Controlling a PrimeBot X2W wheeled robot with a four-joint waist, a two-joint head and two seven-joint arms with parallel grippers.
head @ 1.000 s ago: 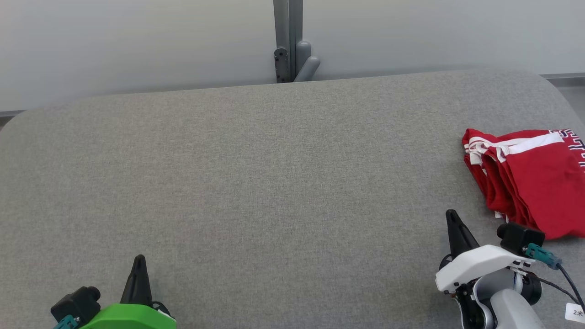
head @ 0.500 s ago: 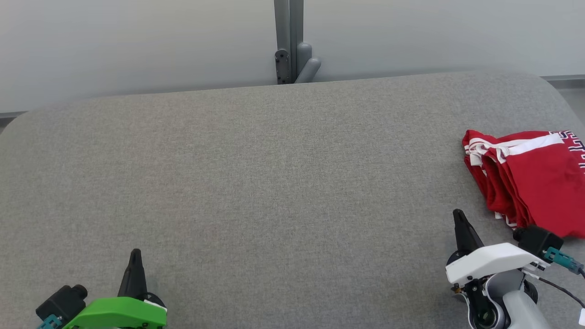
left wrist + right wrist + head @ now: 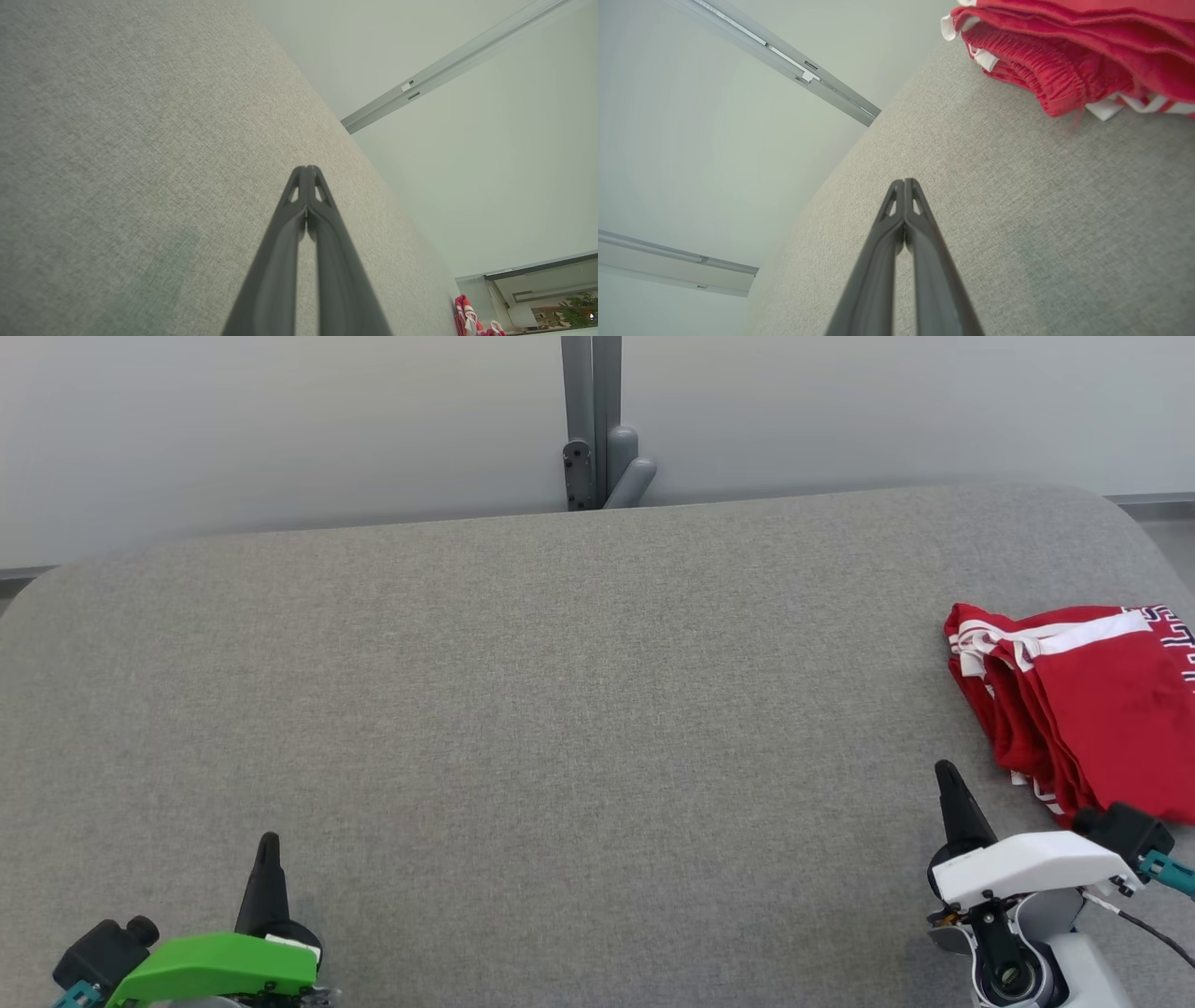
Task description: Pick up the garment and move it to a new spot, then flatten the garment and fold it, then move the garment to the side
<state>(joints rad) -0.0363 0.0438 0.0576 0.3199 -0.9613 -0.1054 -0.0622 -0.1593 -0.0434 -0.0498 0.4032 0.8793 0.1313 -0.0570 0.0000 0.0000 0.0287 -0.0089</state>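
You have the garment (image 3: 1092,709) lying folded on the right side of the grey table (image 3: 560,709), just beyond your right jaws and not touching them. The left jaws and right jaws are both pressed together, empty, low over the table's near side. The garment's print, cut off at the right, is possibly lettering.

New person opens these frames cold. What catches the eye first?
The red shorts stand out first, lying in folded layers with white stripes at the right side of the grey padded table. Next come the two dark grippers at the bottom corners of the head view: the left gripper and the right gripper. Both are shut and empty, and the right one sits close to the shorts without touching them.
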